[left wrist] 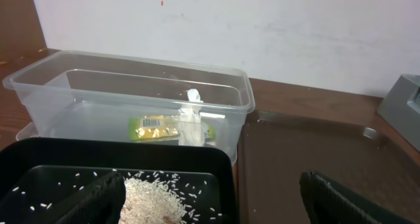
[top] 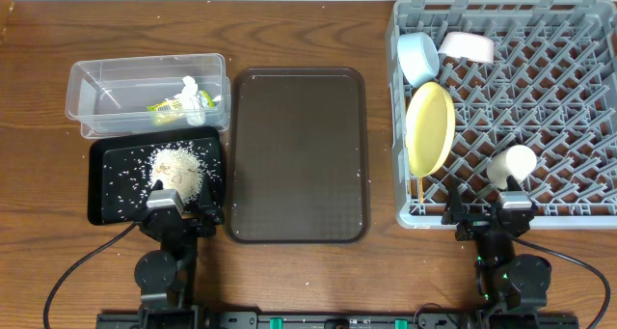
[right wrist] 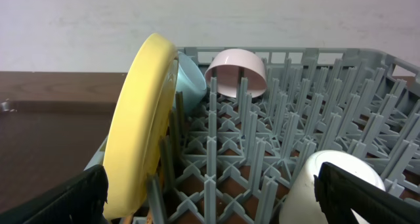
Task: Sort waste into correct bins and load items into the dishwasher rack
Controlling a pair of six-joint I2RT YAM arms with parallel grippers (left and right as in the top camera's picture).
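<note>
The clear tub (top: 96, 88) holds the green-yellow wrapper (top: 169, 107) and the white tissue (top: 198, 93); both also show in the left wrist view, wrapper (left wrist: 154, 127) and tissue (left wrist: 191, 122). Rice (top: 178, 167) lies piled in the black tray (top: 106, 199). The grey rack (top: 540, 97) holds the light blue bowl (top: 418, 57), the white bowl (top: 468, 47), the yellow plate (top: 430, 126) on edge, the pale cup (top: 511, 165) and the chopsticks (top: 420, 191). My left gripper (top: 181, 205) is open at the black tray's near edge. My right gripper (top: 490, 213) is open at the rack's near edge.
A large dark brown serving tray (top: 299, 155) lies between the bins and the rack. In the right wrist view the plate (right wrist: 141, 119) stands just right of my left finger and the cup (right wrist: 328, 178) is at the right finger. A wall runs behind the table.
</note>
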